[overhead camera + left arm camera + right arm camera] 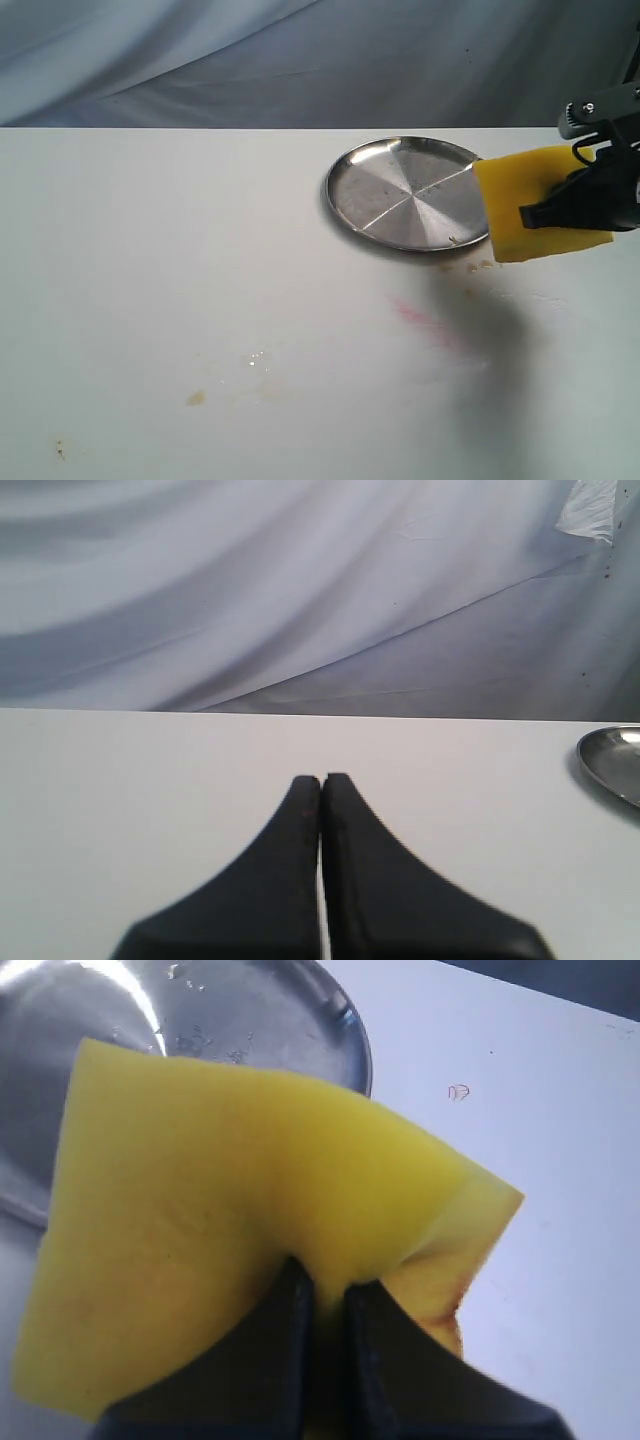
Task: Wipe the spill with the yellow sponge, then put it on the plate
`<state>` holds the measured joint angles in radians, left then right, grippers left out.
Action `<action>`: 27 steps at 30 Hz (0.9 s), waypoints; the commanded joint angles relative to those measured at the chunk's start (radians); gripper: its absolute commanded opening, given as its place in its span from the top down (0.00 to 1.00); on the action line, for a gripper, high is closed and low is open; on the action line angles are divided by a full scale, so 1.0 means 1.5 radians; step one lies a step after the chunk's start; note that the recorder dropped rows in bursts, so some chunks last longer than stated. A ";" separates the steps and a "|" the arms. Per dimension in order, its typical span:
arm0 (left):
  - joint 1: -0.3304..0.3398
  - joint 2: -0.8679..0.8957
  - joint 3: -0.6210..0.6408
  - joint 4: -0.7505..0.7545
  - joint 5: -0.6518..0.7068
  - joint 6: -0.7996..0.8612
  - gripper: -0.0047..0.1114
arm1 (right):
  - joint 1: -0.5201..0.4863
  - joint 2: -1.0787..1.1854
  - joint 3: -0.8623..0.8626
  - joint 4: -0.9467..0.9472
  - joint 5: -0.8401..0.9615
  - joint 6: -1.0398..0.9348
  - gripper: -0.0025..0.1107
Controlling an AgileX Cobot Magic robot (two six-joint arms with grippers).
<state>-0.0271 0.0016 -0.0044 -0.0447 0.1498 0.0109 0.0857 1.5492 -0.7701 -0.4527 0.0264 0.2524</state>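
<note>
As gripper (532, 213) pinches — sponge (508, 195) points plateward.

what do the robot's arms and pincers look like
Both pincers are matte black. The left pincer has two fingers, broad at the base and curving in to narrow rounded tips. The right pincer looks alike; above it sits a grey metal bracket with small screws. A black cable loops beside the right pincer; no markings show.
</note>
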 commanded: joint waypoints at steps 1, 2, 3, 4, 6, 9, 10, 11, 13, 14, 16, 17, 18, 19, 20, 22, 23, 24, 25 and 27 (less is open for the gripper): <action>-0.001 -0.001 0.003 0.000 -0.003 -0.002 0.95 | -0.017 0.044 0.003 -0.008 -0.058 0.006 0.98; -0.001 -0.001 0.003 0.000 -0.003 -0.002 0.95 | -0.018 0.059 0.003 -0.002 -0.067 0.006 0.98; -0.001 -0.001 0.003 0.000 -0.003 -0.002 0.95 | -0.018 0.072 0.003 0.000 -0.077 0.006 0.98; -0.001 -0.001 0.003 0.000 -0.003 -0.002 0.95 | -0.018 0.088 0.003 -0.001 -0.097 0.006 0.98; -0.001 -0.001 0.003 0.000 -0.003 -0.002 0.95 | -0.019 0.117 0.003 0.010 -0.133 -0.004 0.98; -0.001 -0.001 0.003 0.000 -0.003 -0.002 0.95 | -0.019 0.152 0.003 0.066 -0.147 -0.010 0.98; -0.001 -0.001 0.003 0.000 -0.003 -0.002 0.95 | -0.019 0.161 0.003 0.081 -0.142 -0.010 0.98; -0.001 -0.001 0.003 0.000 -0.003 -0.002 0.95 | -0.019 0.169 0.003 0.093 -0.129 -0.010 0.98; -0.001 -0.001 0.003 0.000 -0.003 0.001 0.95 | -0.019 0.174 0.003 0.105 -0.112 -0.008 0.98; -0.001 -0.001 0.003 0.000 -0.003 0.001 0.95 | -0.018 0.174 0.003 0.105 -0.109 0.003 0.98; -0.001 -0.001 0.003 0.000 -0.003 0.001 0.95 | -0.017 0.168 0.003 0.105 -0.107 0.054 0.98; -0.001 -0.001 0.003 0.000 -0.003 0.001 0.95 | -0.017 0.160 0.005 0.105 -0.107 0.087 0.98; -0.001 -0.001 0.003 0.000 -0.003 0.001 0.95 | -0.015 0.151 0.007 0.105 -0.107 0.106 0.98; -0.001 -0.001 0.003 0.000 -0.003 0.001 0.95 | -0.015 0.138 0.013 0.105 -0.113 0.121 0.98; -0.001 -0.001 0.003 0.000 -0.003 0.001 0.95 | -0.015 0.120 0.020 0.105 -0.117 0.131 0.98; -0.001 -0.001 0.003 0.000 -0.003 0.001 0.95 | -0.015 0.096 0.033 0.105 -0.117 0.153 0.98; -0.001 -0.001 0.003 0.000 -0.003 0.001 0.95 | -0.015 0.085 0.039 0.109 -0.117 0.161 0.98; -0.001 -0.001 0.003 0.000 -0.003 -0.001 0.95 | -0.013 0.077 0.045 0.116 -0.117 0.171 0.98; -0.001 -0.001 0.003 0.000 -0.003 -0.001 0.95 | -0.010 0.073 0.051 0.121 -0.115 0.174 0.98; -0.001 -0.001 0.003 0.000 -0.003 -0.001 0.95 | -0.001 0.072 0.063 0.122 -0.114 0.184 0.98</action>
<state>-0.0271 0.0016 -0.0044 -0.0447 0.1498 0.0109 0.0697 1.6705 -0.7022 -0.2835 -0.1449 0.4998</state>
